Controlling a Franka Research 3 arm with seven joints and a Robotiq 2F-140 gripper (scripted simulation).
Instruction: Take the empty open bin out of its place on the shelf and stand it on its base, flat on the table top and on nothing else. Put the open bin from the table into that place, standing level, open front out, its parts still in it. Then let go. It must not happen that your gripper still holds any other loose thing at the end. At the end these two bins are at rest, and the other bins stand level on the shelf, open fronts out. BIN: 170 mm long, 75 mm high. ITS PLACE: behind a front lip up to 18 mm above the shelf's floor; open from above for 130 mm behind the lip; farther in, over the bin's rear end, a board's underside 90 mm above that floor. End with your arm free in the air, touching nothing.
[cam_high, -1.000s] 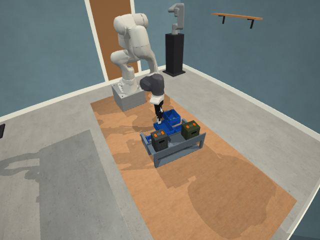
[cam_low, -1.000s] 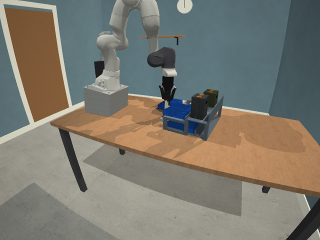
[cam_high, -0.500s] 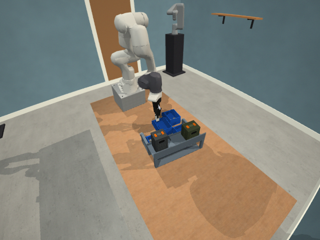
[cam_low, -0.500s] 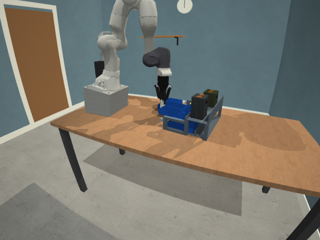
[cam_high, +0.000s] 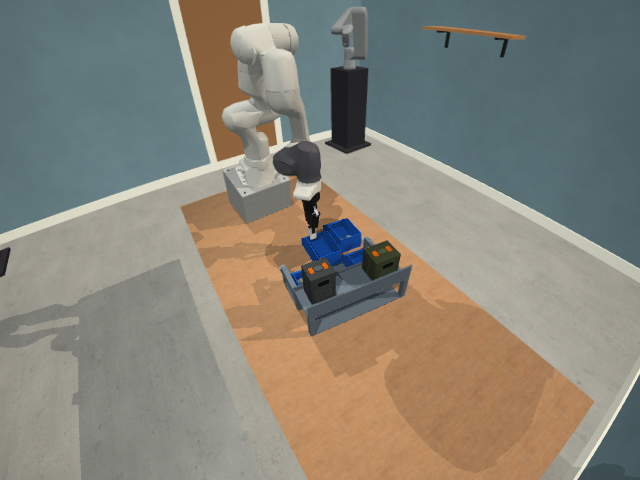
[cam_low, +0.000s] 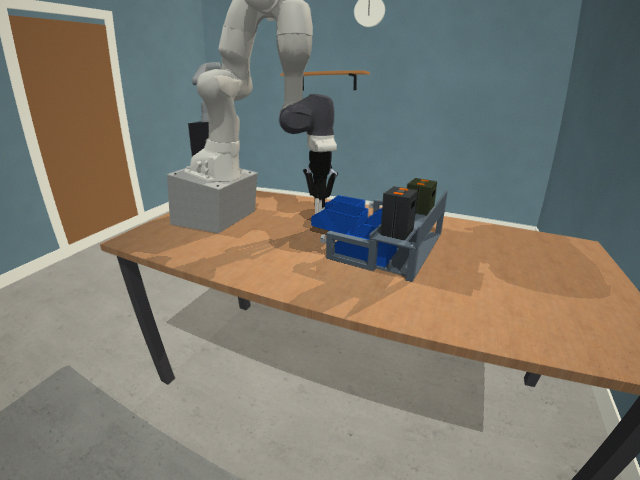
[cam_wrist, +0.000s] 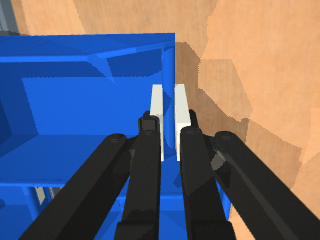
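Observation:
My gripper (cam_high: 313, 236) (cam_low: 320, 201) (cam_wrist: 168, 99) points down and is shut on the thin side wall of a blue open bin (cam_high: 325, 249) (cam_low: 336, 221) (cam_wrist: 90, 100). The inside of this bin looks empty in the wrist view. It hangs on the robot's side of the grey shelf (cam_high: 356, 302) (cam_low: 416, 248), seemingly a little above the wooden table (cam_high: 413, 361) (cam_low: 491, 310). A second blue open bin (cam_high: 345, 230) (cam_low: 351, 204) stands on the table right beside it; its contents are hidden. More blue bins (cam_high: 354, 256) (cam_low: 361, 250) sit in the shelf.
A black box (cam_high: 320, 281) (cam_low: 399, 211) and an olive box (cam_high: 381, 259) (cam_low: 422, 195) stand on the shelf's top board. The robot's grey base block (cam_high: 255, 196) (cam_low: 211, 198) stands at the table's far end.

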